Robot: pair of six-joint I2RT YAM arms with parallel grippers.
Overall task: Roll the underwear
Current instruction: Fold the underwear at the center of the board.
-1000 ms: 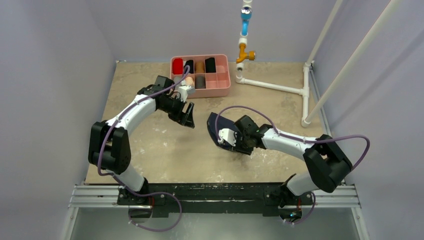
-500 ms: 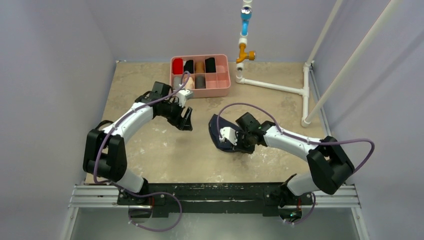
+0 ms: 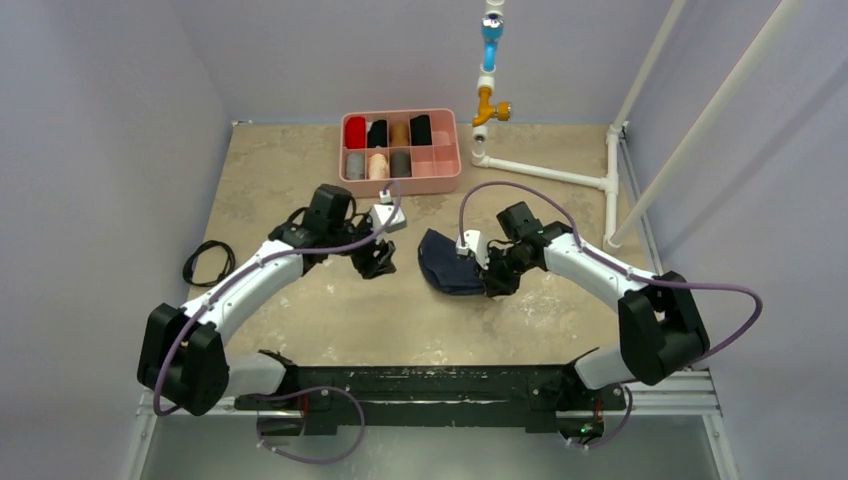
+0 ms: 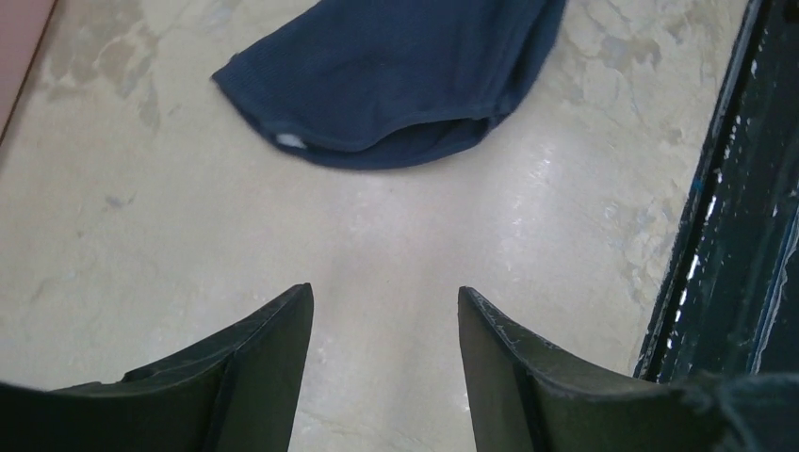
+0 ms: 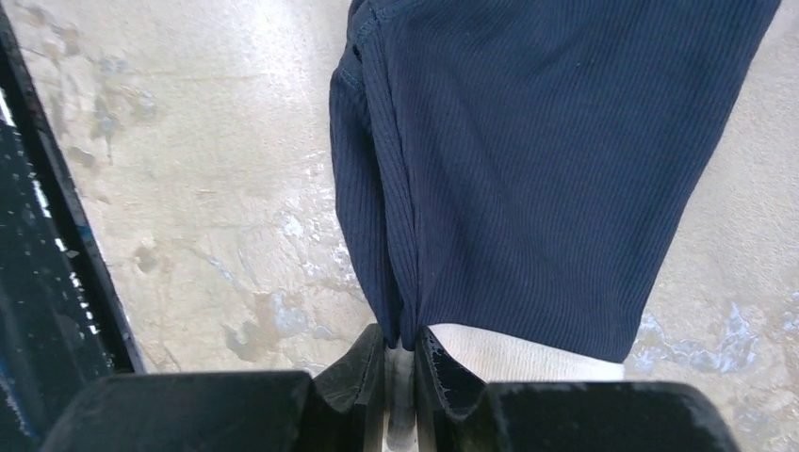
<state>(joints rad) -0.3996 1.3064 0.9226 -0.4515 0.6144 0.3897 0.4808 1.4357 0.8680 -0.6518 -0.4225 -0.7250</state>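
Left tool (image 4: 384,301) moved nearer, one underwear (image 5: 528,169) pinched by right tool (image 5: 400,344)

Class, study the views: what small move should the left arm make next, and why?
Probably ease the left gripper forward to the underwear and close on its near edge. Its jaws stand open, short of the cloth, while the right gripper pinches the opposite edge by the cream band.
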